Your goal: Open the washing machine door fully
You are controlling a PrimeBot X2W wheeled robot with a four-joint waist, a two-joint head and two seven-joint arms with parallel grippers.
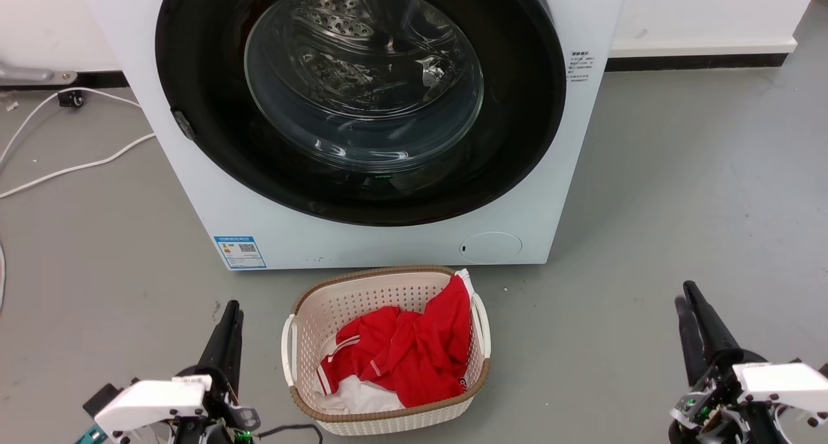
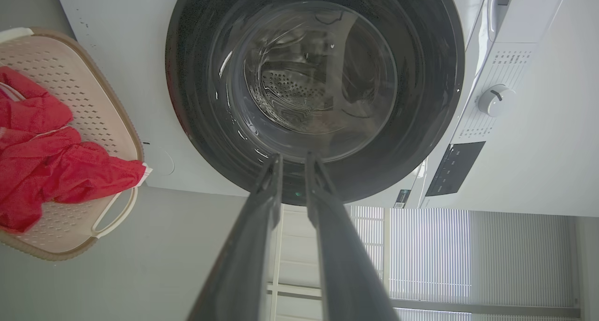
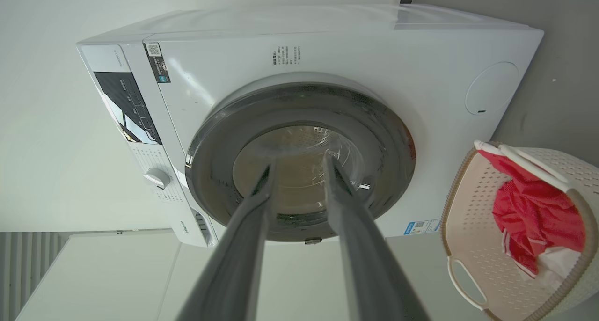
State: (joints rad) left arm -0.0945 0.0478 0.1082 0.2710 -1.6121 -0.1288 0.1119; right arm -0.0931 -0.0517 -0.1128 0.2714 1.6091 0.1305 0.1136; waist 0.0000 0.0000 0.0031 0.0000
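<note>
Glossy black washing machine door (image 1: 362, 94) (bulging clear glass centre), shut.

The grey floor (image 1: 679, 172) carries a white washing machine (image 1: 388, 243), which stands ahead of both grippers. A beige basket (image 1: 388, 424) sits on the floor between the left gripper (image 1: 231, 307) and the right gripper (image 1: 684, 292), nearer the left one. White cables (image 1: 77, 167) lie ahead of the left gripper, to its left.
</note>
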